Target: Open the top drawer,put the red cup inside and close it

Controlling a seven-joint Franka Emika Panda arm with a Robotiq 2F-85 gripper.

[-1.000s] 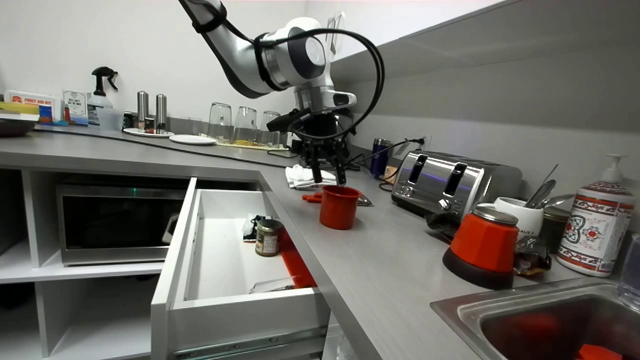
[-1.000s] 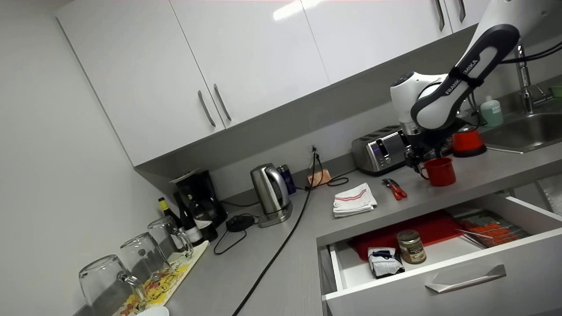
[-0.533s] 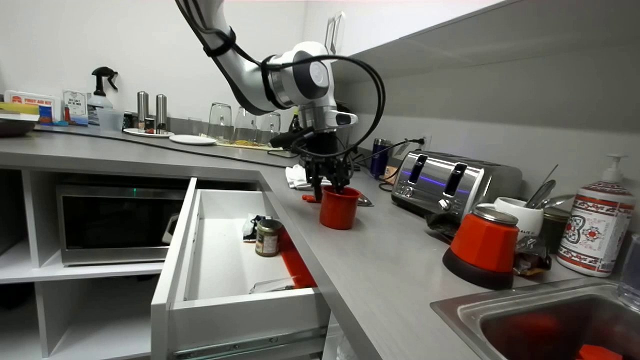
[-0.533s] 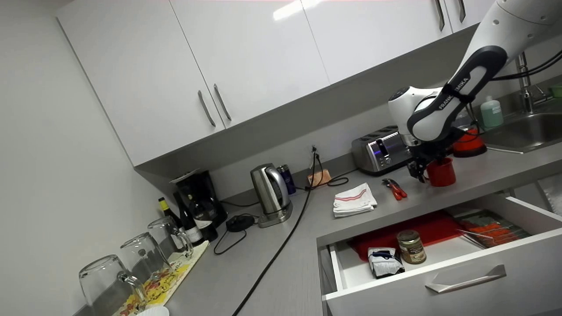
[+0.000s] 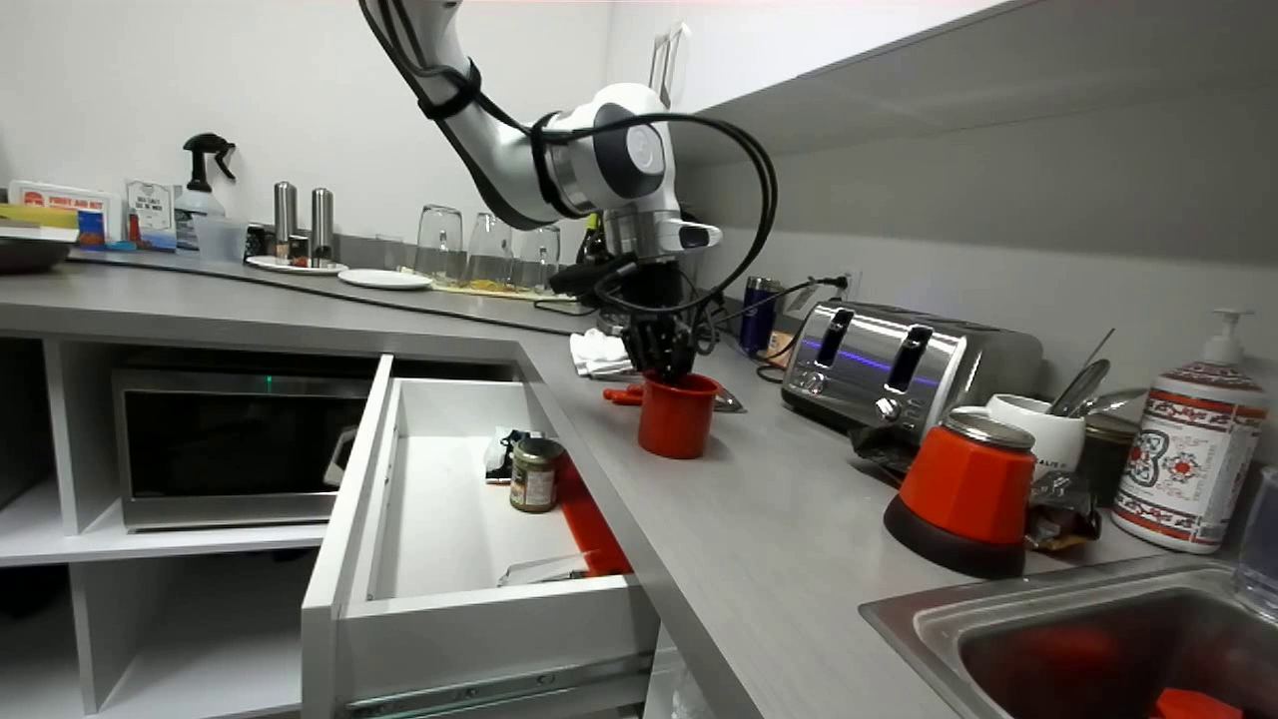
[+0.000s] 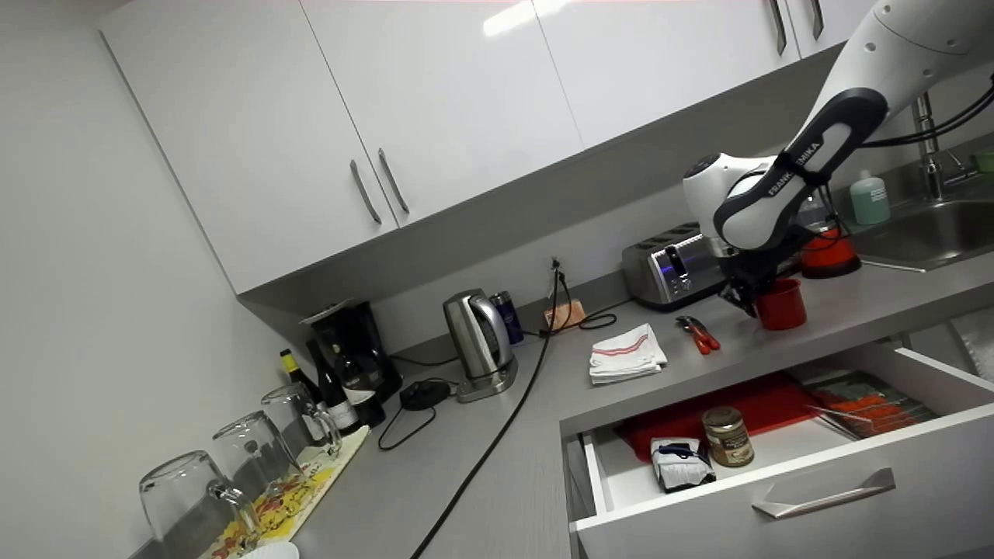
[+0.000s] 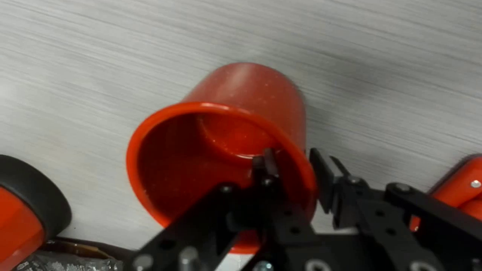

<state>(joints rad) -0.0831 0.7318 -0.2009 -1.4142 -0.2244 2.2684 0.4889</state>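
Observation:
The red cup point(image 5: 677, 424) stands upright on the grey counter. My gripper point(image 7: 293, 154) straddles its rim from above. One of the fingers point(image 7: 321, 178) is outside the wall, close against it. The opposite finger is inside the cup point(image 7: 226, 86), with a strip of red wall visible beside it, so the jaws are narrowed but not clamped. In an exterior view the gripper point(image 6: 747, 303) covers the cup's handle. The top drawer point(image 6: 699, 528) is pulled out below the counter, its silver bar handle point(image 6: 825, 497) facing outward.
Inside the drawer are a jar point(image 5: 536, 474), a white packet point(image 6: 682, 464) and a red sheet point(image 6: 753, 407). Red-handled pliers point(image 6: 699, 334) and a folded towel point(image 6: 627, 355) lie near the cup. A toaster point(image 5: 914, 364), a red-orange container point(image 5: 966, 499) and the sink point(image 5: 1088, 619) stand farther along.
My gripper has come down from above the cup until its fingers straddle the rim, and the jaws have drawn closer together. Cup and drawer have stayed in place.

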